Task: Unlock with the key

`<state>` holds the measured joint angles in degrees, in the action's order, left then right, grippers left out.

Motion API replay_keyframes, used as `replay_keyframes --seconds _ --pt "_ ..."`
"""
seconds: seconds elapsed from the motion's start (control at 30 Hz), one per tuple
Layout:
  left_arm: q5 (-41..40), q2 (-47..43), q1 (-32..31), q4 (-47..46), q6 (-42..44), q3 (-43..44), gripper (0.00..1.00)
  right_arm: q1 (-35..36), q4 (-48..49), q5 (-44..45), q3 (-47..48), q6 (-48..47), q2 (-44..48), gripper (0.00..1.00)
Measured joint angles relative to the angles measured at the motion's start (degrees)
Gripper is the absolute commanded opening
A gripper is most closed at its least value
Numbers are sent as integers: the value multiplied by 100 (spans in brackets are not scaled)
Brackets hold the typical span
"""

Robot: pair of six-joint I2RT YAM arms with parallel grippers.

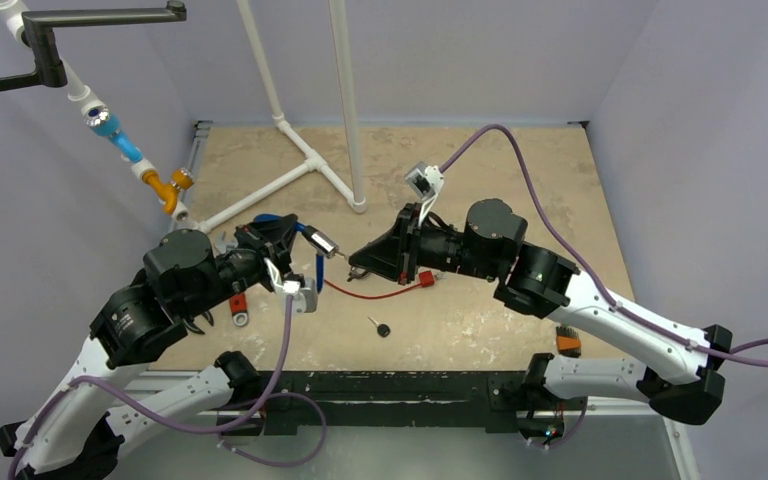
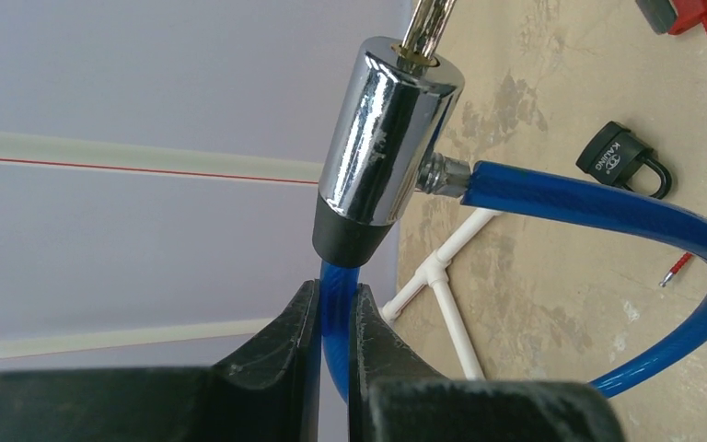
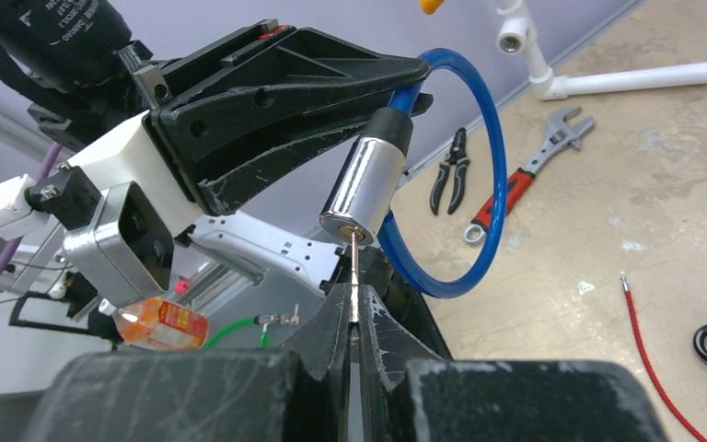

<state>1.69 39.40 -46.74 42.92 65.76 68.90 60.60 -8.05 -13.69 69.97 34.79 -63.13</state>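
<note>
The lock is a chrome cylinder [image 2: 388, 138] on a blue cable loop [image 2: 598, 207], held up above the table. My left gripper [image 2: 338, 295] is shut on the blue cable just under the cylinder's black collar. In the right wrist view the cylinder [image 3: 368, 184] points its keyhole down at my right gripper [image 3: 355, 299], which is shut on the thin metal key [image 3: 355, 267]. The key's tip sits in the keyhole. From above, the cylinder [image 1: 325, 243] hangs between the left gripper [image 1: 295, 232] and the right gripper [image 1: 358, 262].
A second key with a black head [image 1: 381, 327] lies on the table near the front. A red cable [image 1: 380, 290], a small black padlock [image 2: 624, 158], pliers [image 3: 449, 170], a red-handled wrench [image 3: 525, 175] and a white pipe frame [image 1: 290, 180] surround the arms.
</note>
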Motion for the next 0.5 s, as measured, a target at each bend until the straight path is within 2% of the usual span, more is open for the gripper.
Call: replay_keyframes --seconds 0.27,0.5 --pt "-92 4 -63 -50 319 -92 0 164 -9 776 -201 17 140 0" --pt "-136 114 -107 -39 481 -131 0 166 245 931 -494 131 157 0"
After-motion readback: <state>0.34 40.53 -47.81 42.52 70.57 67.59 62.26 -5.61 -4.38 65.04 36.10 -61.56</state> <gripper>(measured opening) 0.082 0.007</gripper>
